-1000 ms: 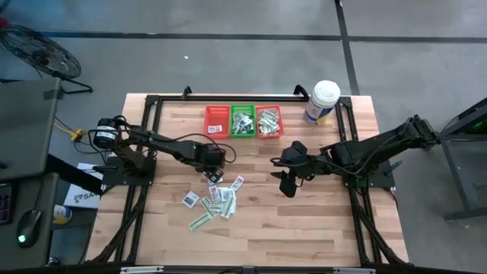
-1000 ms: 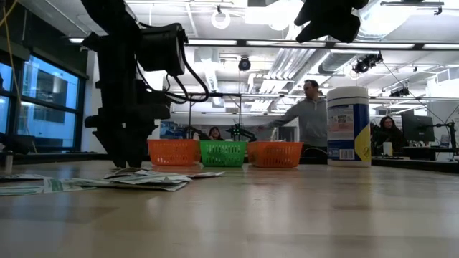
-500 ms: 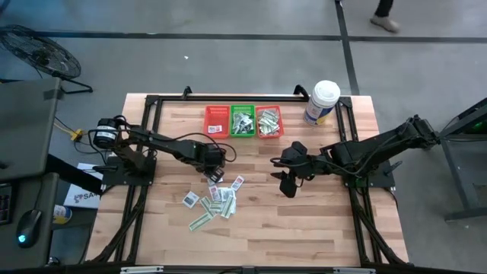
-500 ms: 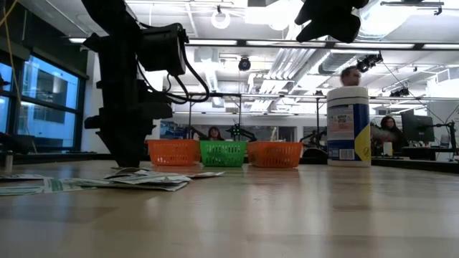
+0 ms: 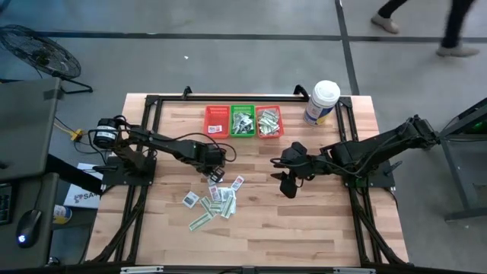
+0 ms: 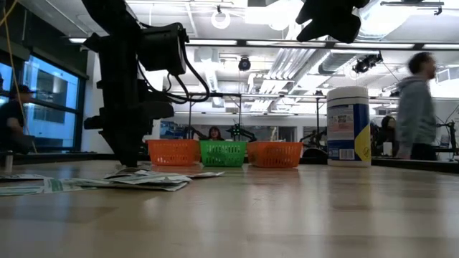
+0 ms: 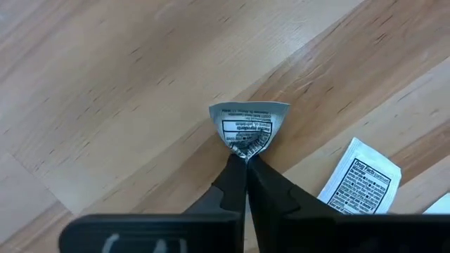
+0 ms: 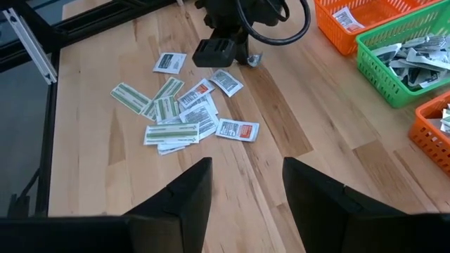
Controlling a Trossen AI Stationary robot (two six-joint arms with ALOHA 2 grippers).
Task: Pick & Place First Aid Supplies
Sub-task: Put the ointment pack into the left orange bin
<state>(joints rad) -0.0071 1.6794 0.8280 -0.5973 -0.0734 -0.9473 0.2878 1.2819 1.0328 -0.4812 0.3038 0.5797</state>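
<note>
Loose first aid supplies (image 5: 217, 202), white packets and green-and-white strips, lie flat in a pile on the wooden table; the right wrist view also shows the pile (image 8: 179, 112). At the pile's far edge my left gripper (image 5: 213, 175) points straight down, shut on one small white packet with dark print (image 7: 247, 126). My right gripper (image 5: 288, 185) hangs open above the table to the right of the pile, its fingers (image 8: 190, 197) empty. My left gripper pinches the white packet by one edge (image 7: 242, 149) between its two fingertips, coming from above and pointing down. The paper is crumpled where the fingers meet. The rest of the packet fans out from the tips close to the wood; whether it is lifted clear I cannot tell.
Three small mesh baskets stand in a row at the far side: red (image 5: 217, 120), green (image 5: 243, 120), orange (image 5: 268, 122), each with packets inside. A white tub with a blue label (image 5: 322, 103) stands at the far right. Bare wood lies near and right of the pile. People move beyond the table.
My left gripper has stayed in place and shut its fingers on the white packet at the pile's far edge. My right gripper has kept still. A person has walked across the room behind the table.
</note>
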